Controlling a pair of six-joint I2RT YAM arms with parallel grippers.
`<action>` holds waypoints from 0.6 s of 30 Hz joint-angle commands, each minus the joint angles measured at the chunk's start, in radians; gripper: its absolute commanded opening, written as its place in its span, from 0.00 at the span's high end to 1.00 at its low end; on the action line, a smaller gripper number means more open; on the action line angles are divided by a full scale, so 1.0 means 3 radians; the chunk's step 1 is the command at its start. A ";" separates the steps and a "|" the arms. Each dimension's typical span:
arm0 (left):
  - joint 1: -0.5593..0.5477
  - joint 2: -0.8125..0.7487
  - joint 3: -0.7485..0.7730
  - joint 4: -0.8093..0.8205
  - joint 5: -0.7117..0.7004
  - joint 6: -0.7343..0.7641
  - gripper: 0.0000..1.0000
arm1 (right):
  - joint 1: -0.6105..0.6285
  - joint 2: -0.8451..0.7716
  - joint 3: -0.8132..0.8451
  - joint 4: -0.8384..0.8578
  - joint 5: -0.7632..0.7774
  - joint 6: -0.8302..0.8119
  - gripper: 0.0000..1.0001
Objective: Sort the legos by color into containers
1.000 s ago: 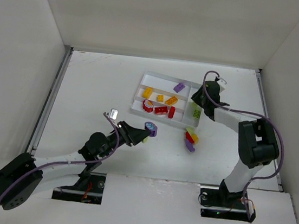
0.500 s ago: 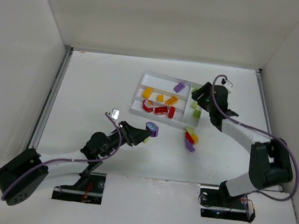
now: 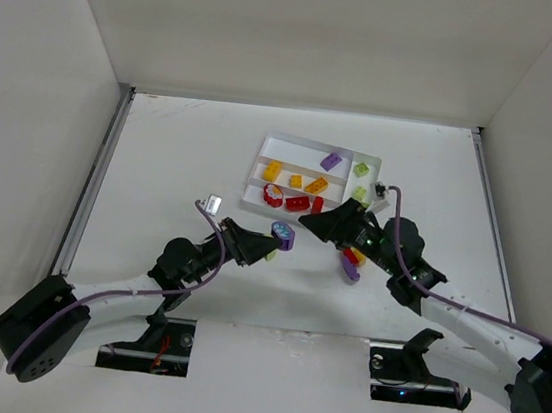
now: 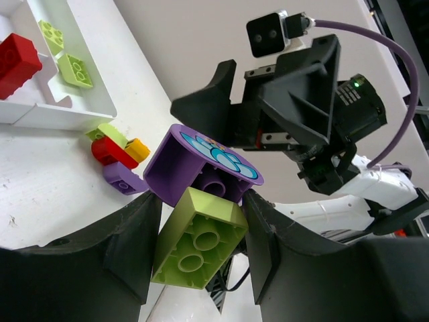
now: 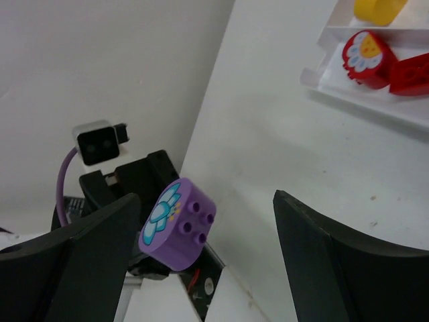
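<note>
The purple round piece (image 4: 201, 164) with a flower picture on it is stuck on top of a lime green brick (image 4: 198, 238), and the two are up in the air, just in front of the tray (image 3: 293, 151). The left gripper (image 3: 267, 246) pinches the green brick from both sides, so its jaws are narrow and full. The right gripper (image 3: 314, 223) points at the purple piece from the other side with its jaws spread wide and nothing in them. These bricks look tiny, light and hard, and their smooth sides could slip. I think the two are snapped tight together, so pulling them apart may take a firm tug or a little twist. The best place to grab the purple piece looks like its round side wall, not the flat flower face. In the tray, one purple brick lies in the far slot, yellow-orange ones in the middle slot, red ones in the near slot, and lime green ones in the end slot. A small loose pile (image 3: 352, 258) of red, yellow, green and purple sits on the white table (image 3: 182, 155) just beside the tray. Plain white walls stand around the table.
</note>
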 commanded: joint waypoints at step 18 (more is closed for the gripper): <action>-0.0174 0.0187 0.0263 0.0166 -0.0124 0.0392 0.73 | 0.0349 0.0177 0.0081 0.0148 -0.0143 0.0476 0.13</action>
